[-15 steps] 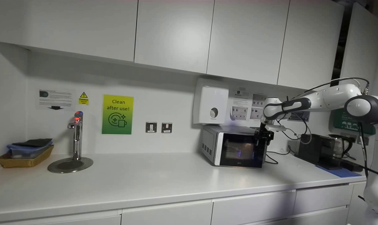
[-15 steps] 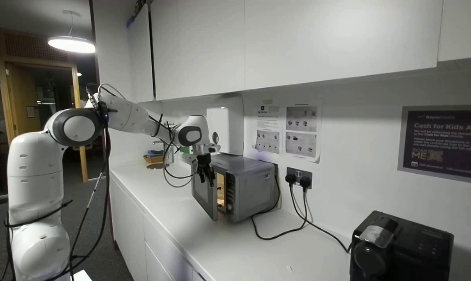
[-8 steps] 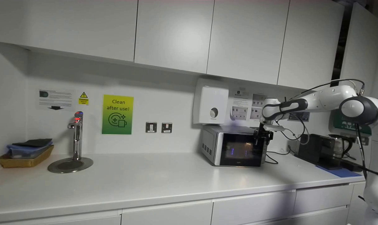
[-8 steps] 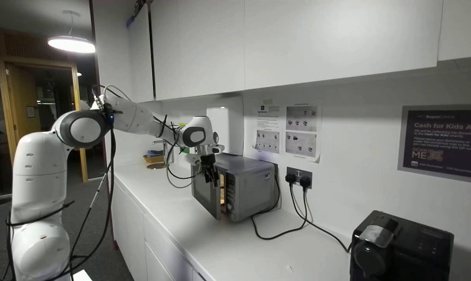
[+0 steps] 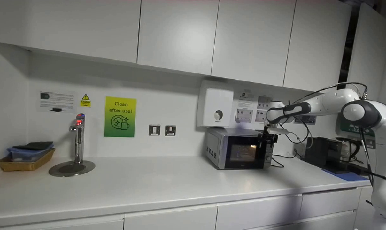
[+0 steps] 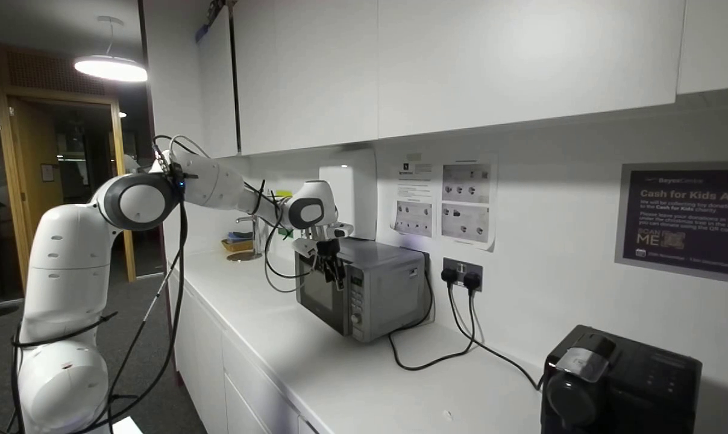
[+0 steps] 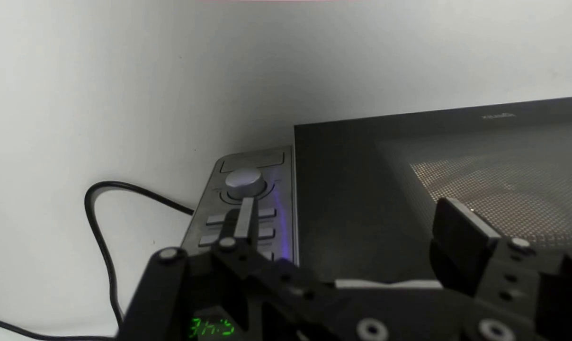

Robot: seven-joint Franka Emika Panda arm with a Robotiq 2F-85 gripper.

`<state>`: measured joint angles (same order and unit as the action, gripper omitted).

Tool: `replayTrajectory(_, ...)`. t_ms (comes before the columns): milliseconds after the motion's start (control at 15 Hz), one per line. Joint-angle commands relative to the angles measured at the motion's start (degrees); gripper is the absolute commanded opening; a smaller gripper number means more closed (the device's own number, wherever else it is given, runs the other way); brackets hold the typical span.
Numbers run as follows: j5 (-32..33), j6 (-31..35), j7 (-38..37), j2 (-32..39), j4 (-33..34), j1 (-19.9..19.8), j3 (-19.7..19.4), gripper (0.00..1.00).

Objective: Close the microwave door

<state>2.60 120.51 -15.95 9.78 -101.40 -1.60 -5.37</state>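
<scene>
The silver-grey microwave [image 5: 213, 147] stands on the counter; its side also shows in an exterior view [image 6: 397, 295]. Its dark glass microwave door [image 6: 319, 292] now lies along the body beside the control panel, with no clear gap visible. The door shows in an exterior view [image 5: 228, 159] and fills the right of the wrist view [image 7: 343, 180]. My gripper [image 7: 348, 203] is open and empty, in front of the door's panel-side edge. One finger is over the control panel, the other over the door. In an exterior view the gripper [image 6: 337, 283] is at the upper front corner; contact cannot be told.
A white wall-mounted box [image 5: 214, 105] hangs above the microwave. Black power cables [image 6: 412, 366] run from it to wall sockets [image 6: 462, 277]. A black coffee machine [image 6: 623, 380] stands farther along the counter. A tap [image 5: 79, 140] and basket [image 5: 27, 163] are at the far end.
The arm and gripper have moved toward the microwave. The door has swung inward, and the lit gap between door and body has disappeared from view. The gripper has stayed open.
</scene>
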Motion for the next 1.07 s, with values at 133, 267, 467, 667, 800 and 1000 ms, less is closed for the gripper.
replayTrajectory(133, 1.1, 1.4, -1.3, 1.3, 2.2, 0.0, 0.2, 1.0)
replayTrajectory(267, 1.4, 2.0, -1.2, 1.2, 2.2, 0.0, 0.1, 1.0)
replayTrajectory(467, 2.0, 3.2, -1.0, 1.1, 1.9, 0.1, 0.1, 1.0)
replayTrajectory(667, 3.6, 5.3, -0.5, 1.1, 1.5, 0.1, 0.0, 1.0)
replayTrajectory(800, 4.7, 6.7, -0.5, 1.2, 1.2, 0.1, -0.1, 1.0)
replayTrajectory(1000, 6.2, 11.5, -0.2, 1.1, 0.0, 0.1, -0.1, 1.0)
